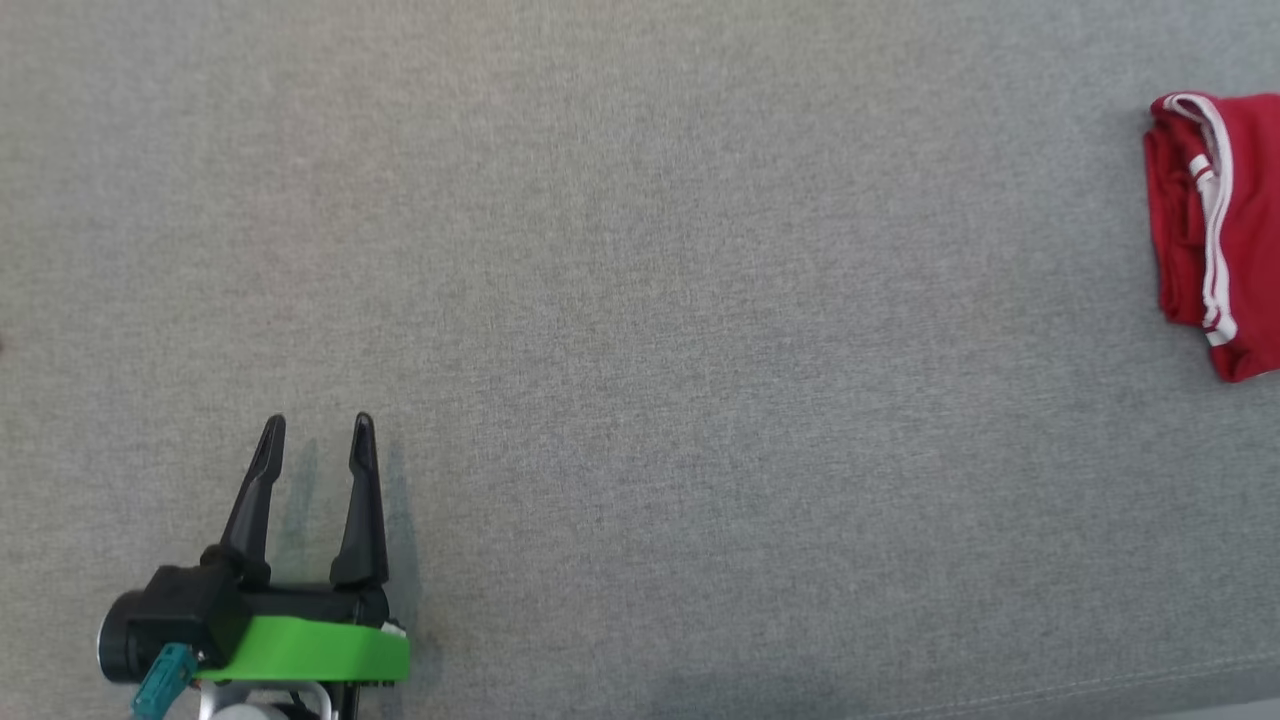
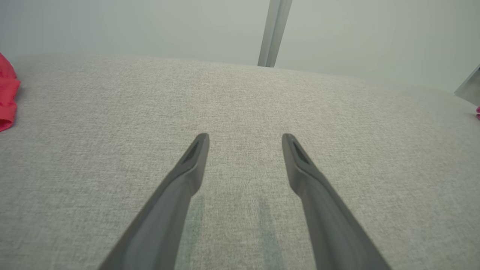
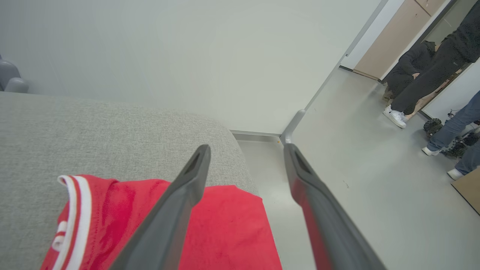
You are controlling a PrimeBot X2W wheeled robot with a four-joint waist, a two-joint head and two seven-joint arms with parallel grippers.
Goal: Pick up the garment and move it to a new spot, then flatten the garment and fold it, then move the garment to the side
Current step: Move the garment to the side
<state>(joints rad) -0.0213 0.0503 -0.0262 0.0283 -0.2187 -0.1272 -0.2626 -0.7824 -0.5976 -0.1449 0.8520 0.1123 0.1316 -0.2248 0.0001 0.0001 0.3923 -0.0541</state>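
Head camera first: the garment (image 1: 1215, 230), red with white trim, lies folded at the far right of the grey cushion (image 1: 640, 300), cut off by the frame's border; the left gripper (image 1: 318, 430) sits at lower left, well apart from it, fingers pointing up the frame just over the fabric, spread wide with nothing between them; a broad stretch of bare grey lies between the two.

The left wrist camera catches a sliver of red cloth at its left border, and the cushion's far edge against a pale wall (image 2: 150, 26).

The right wrist camera adds the rest: the right gripper (image 3: 245, 150) hangs above the garment, parted and empty; one finger is over the red cloth, the other past the cushion's rounded corner, over pale floor (image 3: 356, 187); the garment lies right at that corner; people's legs (image 3: 423, 82) stand far across the floor.
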